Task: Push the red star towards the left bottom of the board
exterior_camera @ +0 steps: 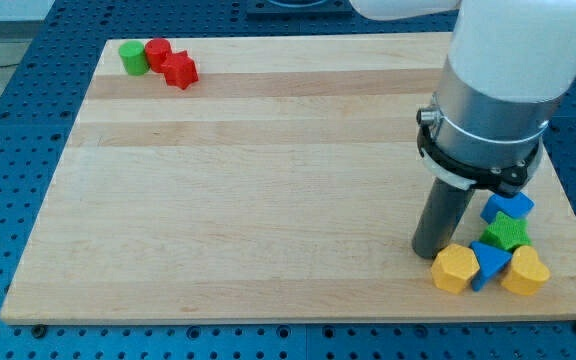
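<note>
The red star [180, 71] lies near the board's top left corner. It touches a red cylinder [158, 52], which sits next to a green cylinder [133, 57]. My tip [429, 251] rests on the board at the lower right, far from the red star. It stands just left of a cluster of blocks: a yellow hexagon [453, 269], a blue triangle [488, 264], a yellow heart [525, 271], a green star [504, 233] and a blue block [507, 207].
The wooden board [268, 180] lies on a blue perforated table [8, 110]. The arm's white and grey body [498, 80] looms over the board's right side and hides part of it.
</note>
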### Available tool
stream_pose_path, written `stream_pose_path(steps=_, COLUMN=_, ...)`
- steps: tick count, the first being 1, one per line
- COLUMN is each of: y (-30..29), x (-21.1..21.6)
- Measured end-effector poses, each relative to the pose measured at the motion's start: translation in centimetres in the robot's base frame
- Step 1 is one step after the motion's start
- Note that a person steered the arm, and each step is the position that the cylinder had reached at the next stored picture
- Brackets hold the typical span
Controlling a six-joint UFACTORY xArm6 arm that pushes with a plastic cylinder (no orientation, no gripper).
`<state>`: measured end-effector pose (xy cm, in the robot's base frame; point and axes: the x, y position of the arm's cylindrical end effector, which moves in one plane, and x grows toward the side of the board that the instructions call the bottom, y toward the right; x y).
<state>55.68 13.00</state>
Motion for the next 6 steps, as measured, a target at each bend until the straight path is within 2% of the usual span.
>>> stream_pose_path(steps=1, y=-1.2, x=0.0)
stream_pose_path(steps=2, y=-3.8, x=-4.1)
stream_pose_path(steps=4, y=-3.1, x=-13.8)
stream_pose_path(steps=5, y=-8.8, x=-13.1)
stream_pose_path(steps=6, y=-18.0, x=-13.3)
